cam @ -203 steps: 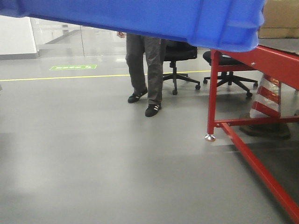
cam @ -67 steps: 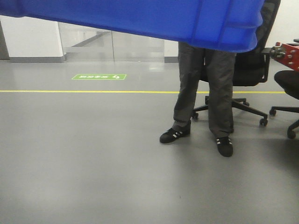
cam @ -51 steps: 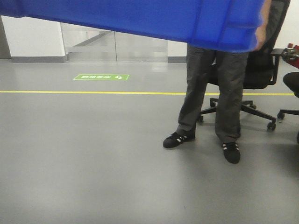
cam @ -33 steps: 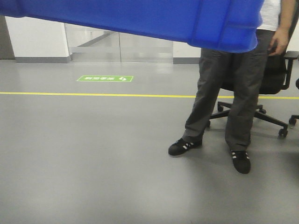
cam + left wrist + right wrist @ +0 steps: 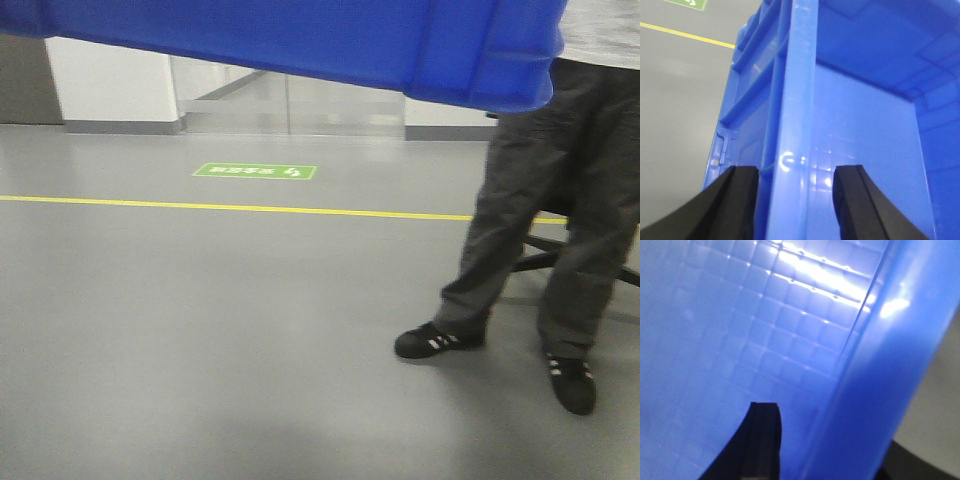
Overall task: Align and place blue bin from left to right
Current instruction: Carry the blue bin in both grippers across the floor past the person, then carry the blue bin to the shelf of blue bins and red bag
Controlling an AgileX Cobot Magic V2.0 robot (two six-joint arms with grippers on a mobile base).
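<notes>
You had the blue bin (image 5: 300, 40) up off the floor (image 5: 200, 330), slung between both pincers. So the lift looked done, with the aligning and setting down left to do, and no surface or row in sight. What showed of the bin's inside past the pincers held nothing. A person (image 5: 550, 230) stood ahead, beyond the right pincer's end. The left pincer (image 5: 795, 200) straddled the rim, clamped on the wall. The right pincer (image 5: 835, 455) gripped likewise, one finger inside.

The left gripper (image 5: 795, 175) grips the blue bin (image 5: 865, 125) across its thick rim.
</notes>
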